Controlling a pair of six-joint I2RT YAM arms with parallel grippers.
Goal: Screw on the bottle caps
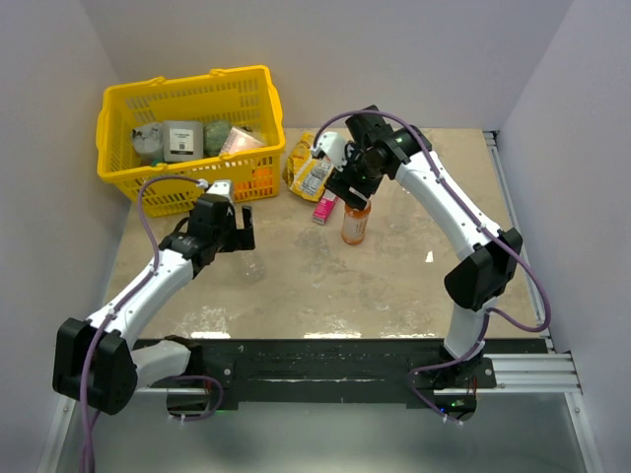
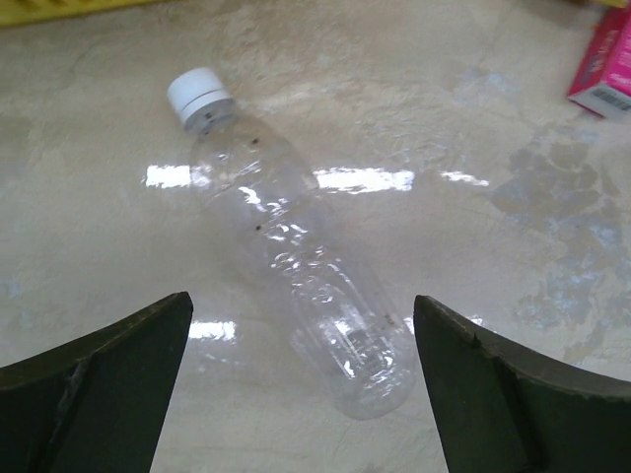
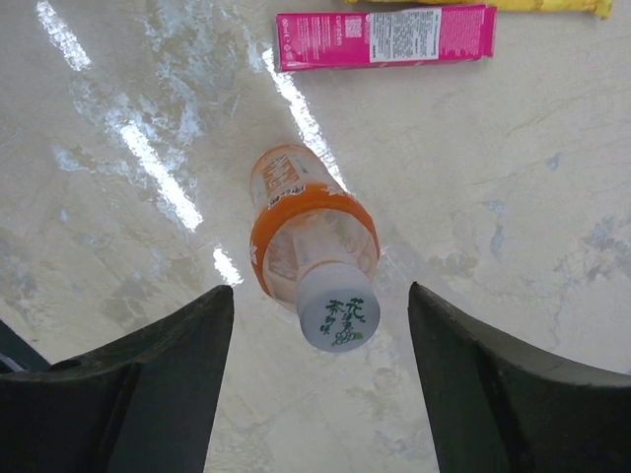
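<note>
Bottles: two located. Orange bottle stands upright mid-surface, directly below the right gripper. Its green-marked cap sits on the neck and looks seated; tightness cannot be told. Right gripper open, fingers clear of the cap on both sides, holding nothing. Clear bottle lies flat on its side just ahead of the left gripper, with a white cap on its neck. Its long axis runs diagonally in the left wrist view, cap end far-left and base near-right, so it is skewed to the line between the fingers rather than square across it. Left gripper fully spread, empty, hovering over the bottle without contact. Left arm is clearly the nearer one to the clear bottle; right arm is well apart from it. Judgement: a grasp on the body needs a wrist turn so the fingers close across the axis, and a round bottle lying flat may roll if nudged on one side. Third bottle not identified in any view. Surface: beige, mottled, glossy with light streaks. Pink packet lies just beyond the orange bottle; yellow basket sits far left with assorted items. Plain pale walls enclose three sides.
</note>
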